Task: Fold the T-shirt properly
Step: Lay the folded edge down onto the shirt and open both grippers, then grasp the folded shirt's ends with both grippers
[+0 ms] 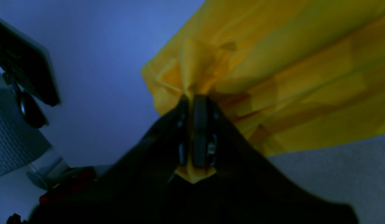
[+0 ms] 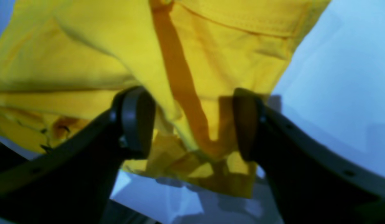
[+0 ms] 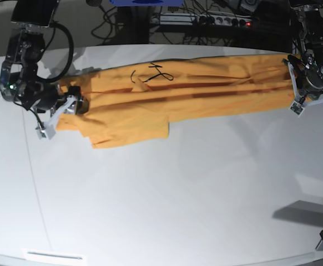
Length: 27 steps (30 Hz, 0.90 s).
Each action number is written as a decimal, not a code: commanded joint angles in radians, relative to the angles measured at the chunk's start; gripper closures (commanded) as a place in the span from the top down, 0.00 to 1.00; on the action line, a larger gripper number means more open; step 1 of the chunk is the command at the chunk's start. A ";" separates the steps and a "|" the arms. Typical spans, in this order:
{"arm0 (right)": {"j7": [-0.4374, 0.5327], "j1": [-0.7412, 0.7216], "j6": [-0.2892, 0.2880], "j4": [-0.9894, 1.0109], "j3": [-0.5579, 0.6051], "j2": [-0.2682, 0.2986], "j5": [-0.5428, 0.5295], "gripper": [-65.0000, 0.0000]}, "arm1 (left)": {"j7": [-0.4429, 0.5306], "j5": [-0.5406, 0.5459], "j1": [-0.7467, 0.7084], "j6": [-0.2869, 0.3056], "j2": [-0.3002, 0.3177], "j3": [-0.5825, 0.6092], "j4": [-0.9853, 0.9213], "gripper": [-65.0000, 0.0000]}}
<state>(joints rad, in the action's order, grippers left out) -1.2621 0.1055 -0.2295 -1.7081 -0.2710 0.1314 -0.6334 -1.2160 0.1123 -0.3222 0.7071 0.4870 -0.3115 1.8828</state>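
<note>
Large orange-yellow cotton T-shirt [image 3: 178, 88] stretched flat across white counter [image 3: 167, 199]. My left jaws [image 1: 195, 102] clenched on hem; right jaws [image 2: 192, 124] parted, cloth loose between (released). Keep left tension, withdraw right cleanly.

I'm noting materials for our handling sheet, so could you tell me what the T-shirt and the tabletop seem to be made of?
T-shirt: looks like thin woven or knit cloth, probably cotton, matte orange-yellow; it creases into soft folds, and a stitched hem shows in the right wrist view.
Tabletop: a smooth, hard white surface with a faint sheen, possibly laminate or painted board; I cannot tell which.
</note>
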 commanded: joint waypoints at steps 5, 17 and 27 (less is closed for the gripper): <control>0.014 -0.042 0.054 -0.017 -0.095 0.012 0.001 0.61 | -0.009 -0.020 0.004 -0.009 0.019 -0.005 0.016 0.00; 0.029 -0.054 0.091 -0.020 -0.202 0.012 -0.004 0.61 | -0.009 -0.007 0.004 -0.009 0.016 -0.004 0.021 0.39; 0.091 -0.059 0.086 -0.020 -0.195 0.015 -0.293 0.61 | -0.009 -0.006 0.024 -0.009 0.008 -0.018 0.084 0.40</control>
<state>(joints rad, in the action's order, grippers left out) -1.1870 0.0639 -0.1398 -1.7084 -0.4644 0.1322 -0.9070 -1.2285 0.1123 -0.3065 0.7063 0.4763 -0.3183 1.9469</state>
